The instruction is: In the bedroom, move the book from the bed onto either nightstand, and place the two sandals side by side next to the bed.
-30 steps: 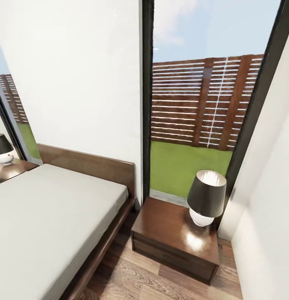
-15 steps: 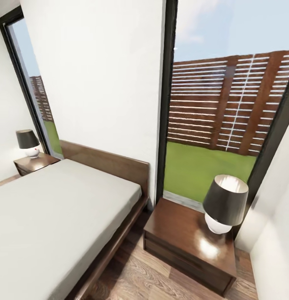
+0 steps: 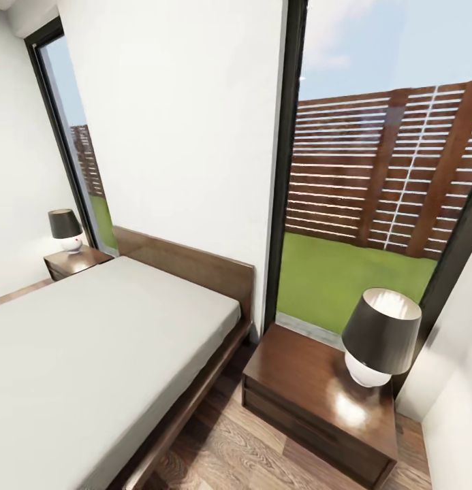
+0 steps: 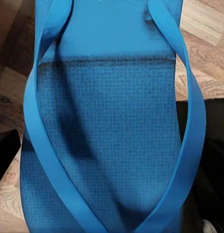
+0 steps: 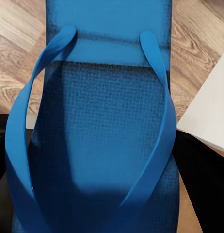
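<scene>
Blue sandals are hanging close before each wrist camera, one at the left (image 4: 109,145), one at the right (image 5: 100,145); whether either pincer is clenching, I cannot tell. I'd be lowering them flat, side by side, onto the floor (image 3: 242,452) strip between bed (image 3: 92,354) and nightstand (image 3: 310,391), minding the bed's frame edge.

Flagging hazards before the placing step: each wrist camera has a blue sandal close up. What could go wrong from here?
The sandal at the left wrist and the sandal at the right wrist block both cameras' sight of the fingers, so grip security cannot be judged; either could slip. The floor gap between the bed and the near nightstand looks narrow, so setting them side by side may crowd. The lamp could be bumped.
</scene>
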{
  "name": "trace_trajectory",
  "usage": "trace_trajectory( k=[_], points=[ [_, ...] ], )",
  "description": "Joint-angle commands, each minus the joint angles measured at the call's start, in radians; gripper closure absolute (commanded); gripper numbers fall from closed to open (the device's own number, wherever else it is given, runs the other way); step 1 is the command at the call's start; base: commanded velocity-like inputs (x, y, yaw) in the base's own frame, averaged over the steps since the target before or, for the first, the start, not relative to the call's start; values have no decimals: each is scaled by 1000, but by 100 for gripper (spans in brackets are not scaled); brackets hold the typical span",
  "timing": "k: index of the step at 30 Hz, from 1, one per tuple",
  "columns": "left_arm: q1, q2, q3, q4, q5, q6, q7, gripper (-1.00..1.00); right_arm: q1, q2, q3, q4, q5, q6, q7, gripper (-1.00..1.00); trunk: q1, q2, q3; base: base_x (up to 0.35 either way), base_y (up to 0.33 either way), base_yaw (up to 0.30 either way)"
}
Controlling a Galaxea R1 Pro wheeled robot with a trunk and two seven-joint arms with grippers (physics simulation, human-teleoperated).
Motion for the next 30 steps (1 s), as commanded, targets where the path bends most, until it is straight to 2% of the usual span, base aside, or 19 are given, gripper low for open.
trace_trajectory(
  k=[1, 8, 30],
  points=[
    [-1, 0, -9, 0, 6, -3, 5, 100, -1, 0, 8, 2, -11, -5, -1, 100, 1, -2, -2, -8, -5, 17],
    [-1, 0, -10, 0, 6, -3, 5, 100, -1, 1, 8, 2, -11, -6, -1, 100, 1, -2, -2, -25, -5, 147],
    [-1, 0, -10, 0, 6, -3, 5, 100, -1, 2, 8, 2, -11, -7, -1, 100, 1, -2, -2, -9, -2, 279]
  ],
)
